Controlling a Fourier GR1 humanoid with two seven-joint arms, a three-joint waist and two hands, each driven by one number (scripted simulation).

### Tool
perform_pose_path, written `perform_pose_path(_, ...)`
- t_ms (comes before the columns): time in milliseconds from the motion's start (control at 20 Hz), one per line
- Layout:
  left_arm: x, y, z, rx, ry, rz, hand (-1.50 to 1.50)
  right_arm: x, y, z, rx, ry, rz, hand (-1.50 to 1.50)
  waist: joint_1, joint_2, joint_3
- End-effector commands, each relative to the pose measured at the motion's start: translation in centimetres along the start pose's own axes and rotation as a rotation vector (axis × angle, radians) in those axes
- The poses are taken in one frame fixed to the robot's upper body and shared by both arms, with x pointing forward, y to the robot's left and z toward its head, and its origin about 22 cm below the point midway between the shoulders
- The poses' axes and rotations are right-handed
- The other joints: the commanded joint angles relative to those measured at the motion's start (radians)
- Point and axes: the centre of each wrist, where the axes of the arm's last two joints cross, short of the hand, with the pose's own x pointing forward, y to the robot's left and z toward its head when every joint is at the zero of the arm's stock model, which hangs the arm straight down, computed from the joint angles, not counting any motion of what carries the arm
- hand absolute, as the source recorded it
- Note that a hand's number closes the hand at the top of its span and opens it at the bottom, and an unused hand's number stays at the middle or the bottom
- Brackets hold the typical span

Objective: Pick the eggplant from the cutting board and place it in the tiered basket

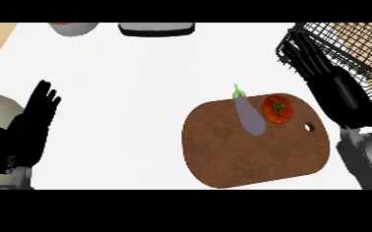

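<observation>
On the white desk (145, 103), toward its near right part, lies a brown rounded cutting board (247, 157) with a small hole near its right edge. The eggplant (249, 115), pale purple with a green stem, rests on the far part of the board, its stem end pointing away and reaching just past the board's far rim. Just beside the eggplant, to its right, sits a red tomato (278, 108) with a dark green top, also on the board; the two look very close, whether touching I cannot tell.

At the desk's far right corner stands the black wire tiered basket (341, 42). The right hand (309, 59) shows in front of that basket, fingers straight and open, holding nothing, well apart from the eggplant. The left hand (36, 115) rests near the desk's left edge, fingers up and open, empty.

Along the far edge stand a grey bowl (73, 28) near the left corner and a dark flat tray-like thing (157, 28) beside it.
</observation>
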Motion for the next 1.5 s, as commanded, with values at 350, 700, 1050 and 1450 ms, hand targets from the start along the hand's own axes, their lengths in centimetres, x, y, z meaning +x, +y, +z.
perform_pose_path(350,-4.1,-3.5,1.6,-0.094,0.072,-0.119,0.00,1.2,-11.3,-0.5,-0.503,0.731,0.635,-1.50,0.058,0.036,-0.012)
perform_pose_path(700,-7.5,-7.0,2.9,-0.113,0.099,-0.154,0.00,4.4,-6.7,-9.2,-0.676,0.799,0.475,-1.50,0.063,0.005,0.009)
perform_pose_path(1050,-8.3,-7.2,3.7,-0.122,0.099,-0.150,0.00,5.2,-1.0,-13.6,-0.291,1.219,0.571,-1.50,0.083,0.002,0.007)
perform_pose_path(1450,-7.6,-8.6,2.1,-0.138,0.086,-0.137,0.00,5.3,2.5,-16.9,0.062,1.430,0.866,-1.50,0.087,0.013,0.006)
